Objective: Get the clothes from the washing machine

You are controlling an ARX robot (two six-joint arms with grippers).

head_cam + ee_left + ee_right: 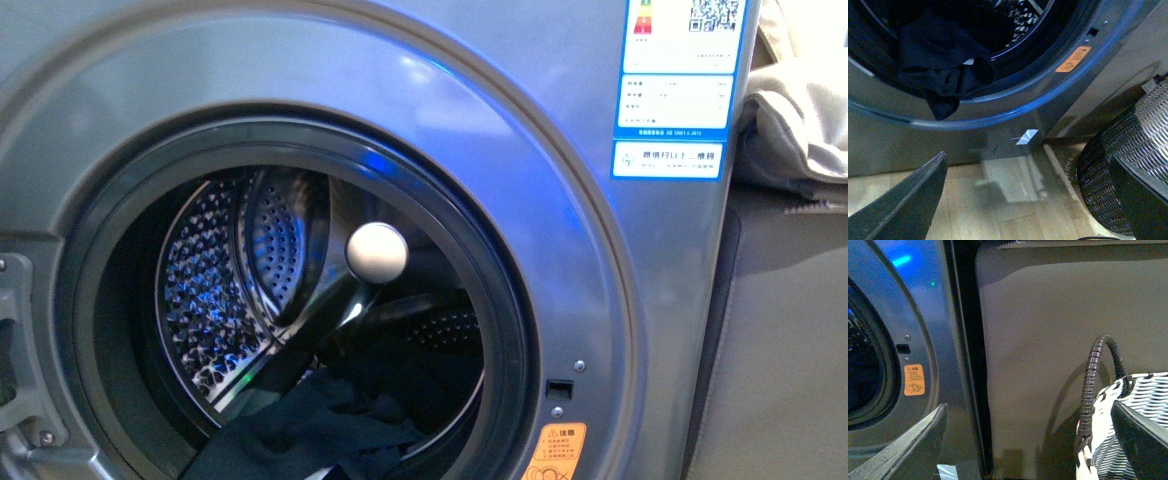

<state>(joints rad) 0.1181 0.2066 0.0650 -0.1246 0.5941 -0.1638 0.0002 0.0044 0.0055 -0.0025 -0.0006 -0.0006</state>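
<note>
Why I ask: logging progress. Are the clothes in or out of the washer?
Mostly in: the clothes lie in the drum of the washer, one end draped over its rim.

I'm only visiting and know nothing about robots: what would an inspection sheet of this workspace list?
Surface: light wooden floor.
Job's things: washing machine, porthole open; dark clothes draped over its lower rim, partly hanging out.
Clutter: nothing seen.
Grippers: left gripper and right gripper both open, holding nothing, outside the drum.
Cables: a black one near the basket.
Surroundings: woven basket beside the machine; beige cushions at its right.
</note>
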